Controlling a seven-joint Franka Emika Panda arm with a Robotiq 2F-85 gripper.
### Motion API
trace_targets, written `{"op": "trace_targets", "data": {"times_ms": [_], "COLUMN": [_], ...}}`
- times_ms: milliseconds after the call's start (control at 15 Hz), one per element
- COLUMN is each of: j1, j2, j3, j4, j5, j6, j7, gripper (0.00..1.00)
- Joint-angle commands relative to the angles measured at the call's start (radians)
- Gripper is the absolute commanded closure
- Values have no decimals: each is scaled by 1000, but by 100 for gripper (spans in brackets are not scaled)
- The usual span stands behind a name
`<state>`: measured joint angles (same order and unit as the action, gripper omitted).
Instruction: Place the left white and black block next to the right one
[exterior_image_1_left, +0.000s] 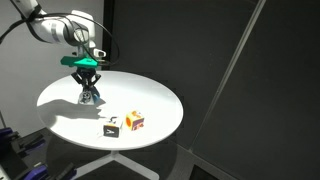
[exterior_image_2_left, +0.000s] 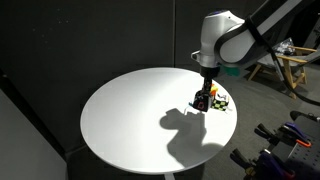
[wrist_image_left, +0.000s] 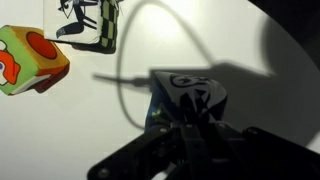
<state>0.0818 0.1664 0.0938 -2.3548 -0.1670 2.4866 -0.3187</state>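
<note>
My gripper (exterior_image_1_left: 88, 96) is at the far left part of the round white table (exterior_image_1_left: 60, 98). It is shut on the left white and black block (wrist_image_left: 190, 95), whose black face with white marks shows between the fingers (wrist_image_left: 190, 122) in the wrist view. The right one (exterior_image_1_left: 112, 127), white on top with a black side, sits near the table's front edge, well apart from the gripper. It also shows at the top of the wrist view (wrist_image_left: 95, 25). In an exterior view the gripper (exterior_image_2_left: 205, 98) partly hides the held block.
An orange, red and yellow cube (exterior_image_1_left: 134, 121) sits just right of the white-topped cube and shows in the wrist view (wrist_image_left: 30, 60). A small patterned cube (exterior_image_2_left: 222, 101) shows beside the gripper. A cable's shadow crosses the wrist view (wrist_image_left: 130, 80). Dark curtains surround the table.
</note>
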Motion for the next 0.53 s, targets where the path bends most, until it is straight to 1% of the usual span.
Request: {"op": "trace_targets", "data": {"times_ms": [0,467], "j1": [-26,-57], "j2": [24,94], "j3": [-3,-21], "j4": [24,66], "j5": [6,-10], "j6": [13,37], "j7": [-63,-79], "gripper": [97,97]}}
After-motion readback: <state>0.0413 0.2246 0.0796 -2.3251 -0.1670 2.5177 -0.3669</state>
